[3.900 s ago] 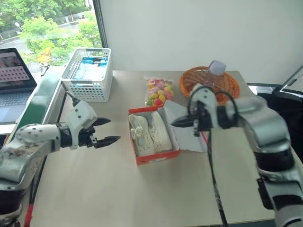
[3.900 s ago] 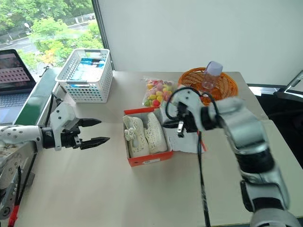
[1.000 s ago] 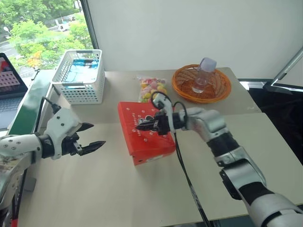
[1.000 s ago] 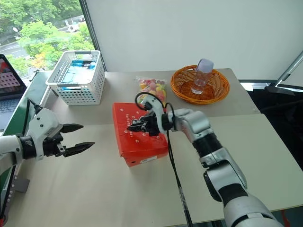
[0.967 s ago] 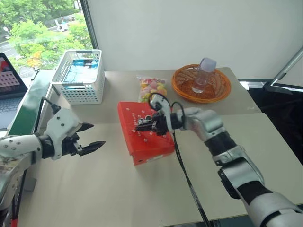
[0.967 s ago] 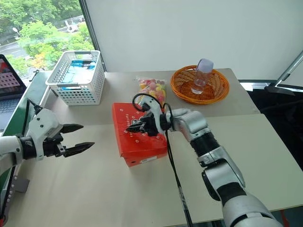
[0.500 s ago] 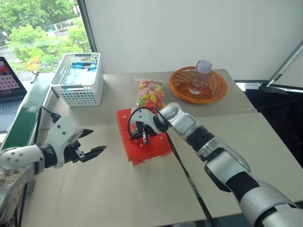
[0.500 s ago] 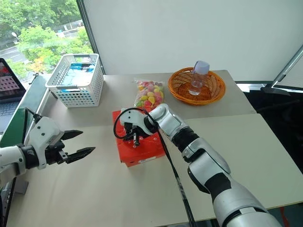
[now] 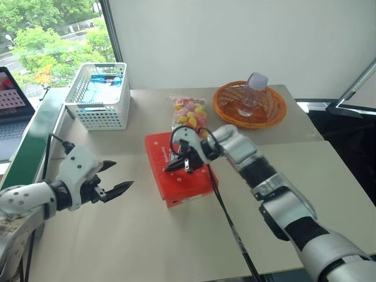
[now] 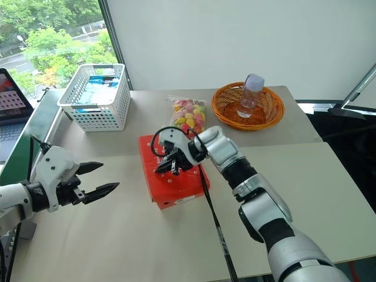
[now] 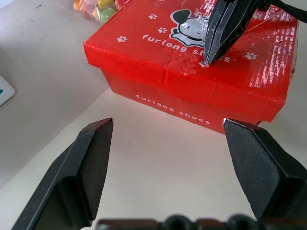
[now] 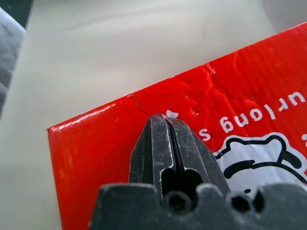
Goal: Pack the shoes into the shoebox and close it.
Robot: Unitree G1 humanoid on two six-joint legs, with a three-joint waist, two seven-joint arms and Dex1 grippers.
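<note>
shoebox (image 9: 179, 168): mid-table, lid down, likely shoes inside | right gripper (image 9: 175, 166): fingers pinched together, holding nothing, tips on lid, seemingly pressing it flat | left gripper (image 9: 115, 178): jaws wide apart, empty, waiting beside box

A white plastic lattice basket (image 9: 98, 94) holding blue packets stood at the far left of the beige counter (image 9: 129, 235), beside an open laptop (image 9: 13, 100). A clear bag of coloured sweets (image 9: 189, 113) lay near an orange wicker basket (image 9: 249, 103) containing an upright clear bottle (image 9: 251, 94).
</note>
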